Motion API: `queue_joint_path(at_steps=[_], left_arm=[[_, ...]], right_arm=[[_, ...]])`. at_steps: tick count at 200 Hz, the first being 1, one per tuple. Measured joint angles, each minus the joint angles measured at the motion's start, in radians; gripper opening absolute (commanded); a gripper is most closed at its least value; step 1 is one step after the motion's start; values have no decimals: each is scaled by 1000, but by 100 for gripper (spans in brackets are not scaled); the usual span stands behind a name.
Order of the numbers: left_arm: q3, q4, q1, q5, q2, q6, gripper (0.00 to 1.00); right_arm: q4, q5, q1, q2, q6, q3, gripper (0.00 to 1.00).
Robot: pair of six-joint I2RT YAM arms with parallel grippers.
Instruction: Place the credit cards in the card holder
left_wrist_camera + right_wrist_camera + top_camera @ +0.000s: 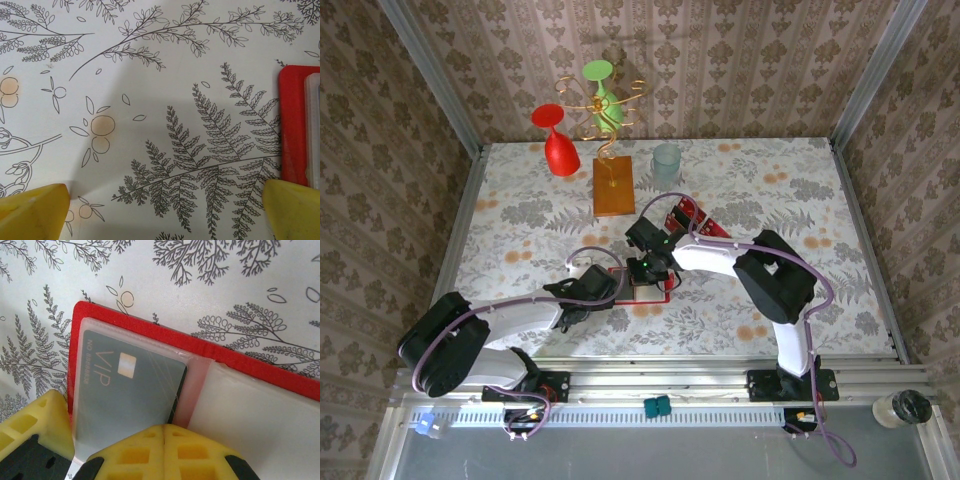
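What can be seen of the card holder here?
The card holder is a red wallet lying open and flat on the floral tablecloth, with two pale clear pockets inside. A grey VIP card sits in one pocket. The right gripper, jaws shut, is over its edge; contact is unclear.

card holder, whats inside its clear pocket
A dark card marked VIP sits in the card holder's clear pocket. Its near edge is hidden by the right gripper's jaws.
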Motion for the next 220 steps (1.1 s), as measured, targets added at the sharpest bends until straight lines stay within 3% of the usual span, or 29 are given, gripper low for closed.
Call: queue_joint_path(at_steps=[53,116,184,220], left_arm=[[0,-23,0,0,-19,0,100],[-23,-107,48,-12,-188,-3,100],[-25,-124,52,-9,-195,-2,100],[-23,-124,52,0,-195,5,100]], right_arm=[[0,0,1,1,0,1,2],[0,0,1,0,0,1,3],[0,0,3,-19,0,1,4],[0,1,2,-76,0,-11,11]])
